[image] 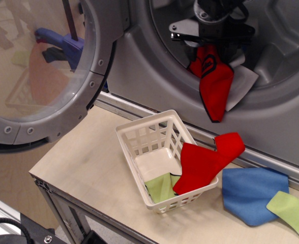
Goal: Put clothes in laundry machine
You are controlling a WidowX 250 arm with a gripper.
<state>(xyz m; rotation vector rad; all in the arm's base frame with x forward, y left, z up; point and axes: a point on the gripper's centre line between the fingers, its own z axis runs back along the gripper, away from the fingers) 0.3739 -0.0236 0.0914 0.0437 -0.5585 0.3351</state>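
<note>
Gripper (209, 44) is up inside the drum mouth of the laundry machine (139, 66), pinched shut on the top of the red cloth w/ black edging (212, 81). The cloth hangs limp from that one pinch point, oval logo facing out, lower tip drooping past the drum lip and over the front panel. Prob held high and deep like that so when it's let go the piece falls inside, not back out onto the bench (93, 168). As it hangs, the tail is outside the mouth, so I'd say it needs to go further in before release or it may slide out.

Behind it a white-grey cloth (243, 81) lies on the drum rim, partly in, one corner poking toward the front.

The round door (48, 71) is swung wide open to the left, out of the arm's way.

On the bench in front, the white lattice basket (139, 137) sits at an angle. Inside: a light green cloth (159, 187) at the near end, and a plain red cloth (205, 160) draped half in, half over the far rim toward the machine. Rest of the basket floor is bare. Right of it, on the bench itself, a blue cloth (251, 193) w/ another green cloth (292, 211) overlapping its edge.

So approx one piece in, one in hand, one red waiting in the basket.
</note>
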